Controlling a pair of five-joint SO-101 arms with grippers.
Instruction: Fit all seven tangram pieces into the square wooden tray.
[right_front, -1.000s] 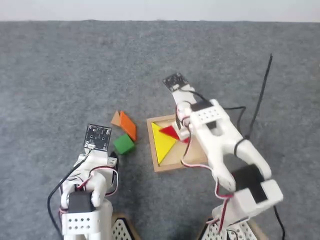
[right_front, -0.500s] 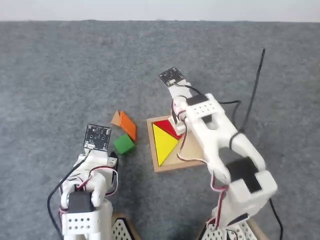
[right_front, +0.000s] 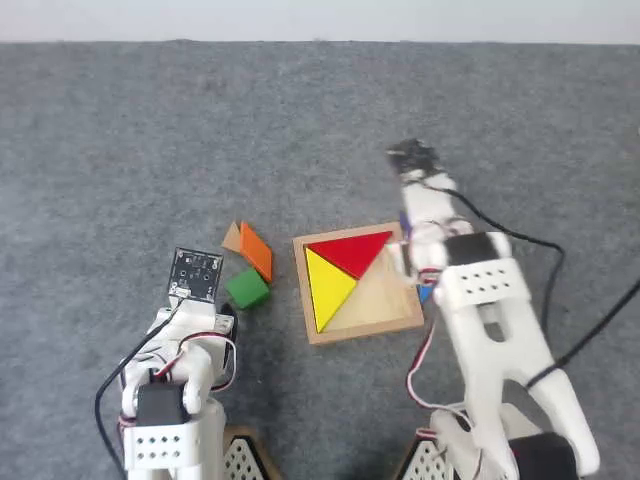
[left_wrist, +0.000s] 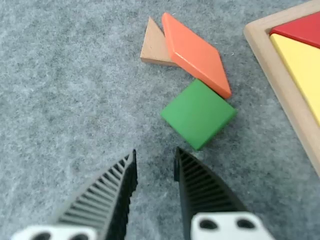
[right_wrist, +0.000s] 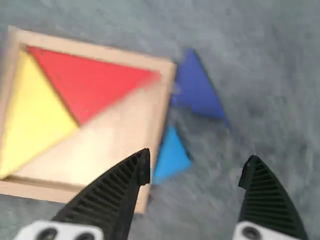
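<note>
The square wooden tray sits mid-counter, the red triangle and yellow triangle seated in its far-left half; the right fingers hang spread wide over the dark blue triangle and light blue triangle just beside its right rim; the left fingers, slightly parted and empty, hover near the green square. My worry: a finger catches that rim and shoves the tray.

High view: fixed and elevated above the near edge of the grey felt table, facing down across it. Left wrist view: close, downward past the left gripper. Right wrist view: close, downward past the right gripper. All three share the square wooden tray; the left wrist view catches one rim.
</note>
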